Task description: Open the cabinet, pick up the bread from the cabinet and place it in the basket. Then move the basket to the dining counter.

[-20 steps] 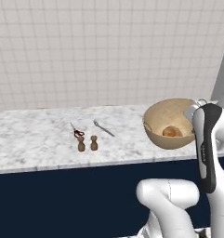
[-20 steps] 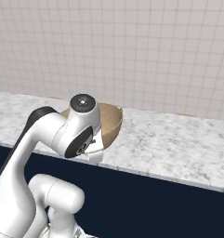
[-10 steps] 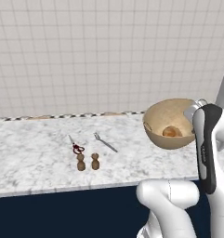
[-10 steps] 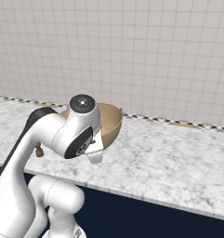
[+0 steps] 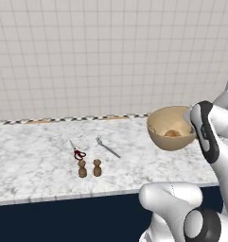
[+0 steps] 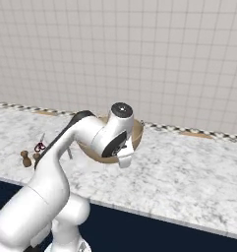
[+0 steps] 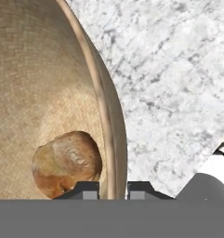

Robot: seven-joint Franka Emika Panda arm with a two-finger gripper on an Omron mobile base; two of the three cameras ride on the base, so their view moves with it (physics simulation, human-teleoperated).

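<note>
My gripper point(image 7: 114, 188) is shut on the rim of the tan basket point(image 7: 48, 83), one fingertip inside the wall and one outside. The golden-brown bread point(image 7: 68, 162) lies in the bottom of the basket. From the left base view the basket point(image 5: 168, 126), with the bread point(image 5: 172, 133) in it, hangs at the right over the dining counter point(image 5: 35, 163), a veined marble top with a plain navy front. My white arm covers most of the basket point(image 6: 138, 134) in the right base view. The cabinet is out of view.
On the marble left of the basket lie red-handled scissors point(image 5: 77, 152) and a silver utensil point(image 5: 108, 148). Two small brown shakers point(image 5: 89, 168) stand near the front edge. A tiled wall point(image 5: 110, 56) rises behind the counter.
The whole picture has shifted, so the base has driven toward the counter. A checkered strip behind the marble has come into view. The basket has stayed in my grip.
</note>
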